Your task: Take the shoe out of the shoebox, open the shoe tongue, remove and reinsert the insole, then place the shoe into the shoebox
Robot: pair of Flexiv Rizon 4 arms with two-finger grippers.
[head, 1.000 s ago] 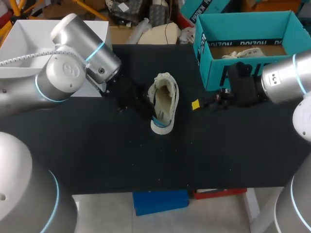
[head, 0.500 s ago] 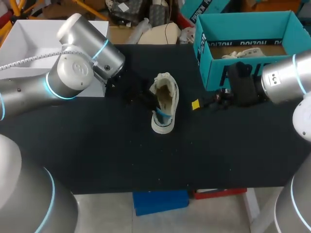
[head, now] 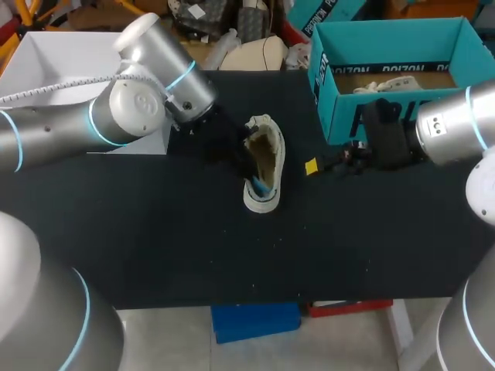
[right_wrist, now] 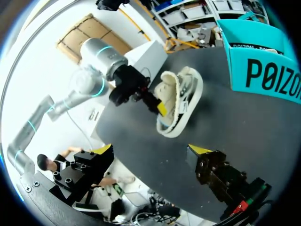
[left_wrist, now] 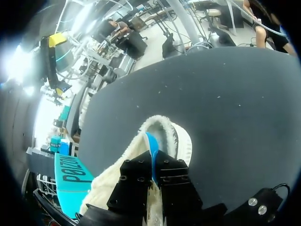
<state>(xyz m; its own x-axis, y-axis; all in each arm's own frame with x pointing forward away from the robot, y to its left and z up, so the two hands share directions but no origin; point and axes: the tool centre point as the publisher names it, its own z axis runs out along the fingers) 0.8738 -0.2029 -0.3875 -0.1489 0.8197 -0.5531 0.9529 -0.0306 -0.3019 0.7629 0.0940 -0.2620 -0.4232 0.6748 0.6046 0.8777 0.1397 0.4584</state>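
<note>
Black table (head: 155, 247) had the cream shoe (head: 263, 166) mid-table, teal shoebox (head: 344, 116) back right, white box (head: 46, 62) back left.

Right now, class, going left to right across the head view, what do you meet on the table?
left arm → shoe → right claw → shoebox

My left arm (head: 69, 135) comes in from the left and reaches toward the middle, with its wrist (head: 166, 73) tipped downward. Its hand (head: 249, 171) points down and to the right. The black fingers (left_wrist: 134, 181) are drawn close together and pinch a blue insole (left_wrist: 151, 148) between them. My right arm (head: 456, 127) enters from the right and stays raised and tilted down over the worktop (head: 155, 247). Its hand (head: 315, 165) points left, fingers spread wide with nothing between them.
</note>
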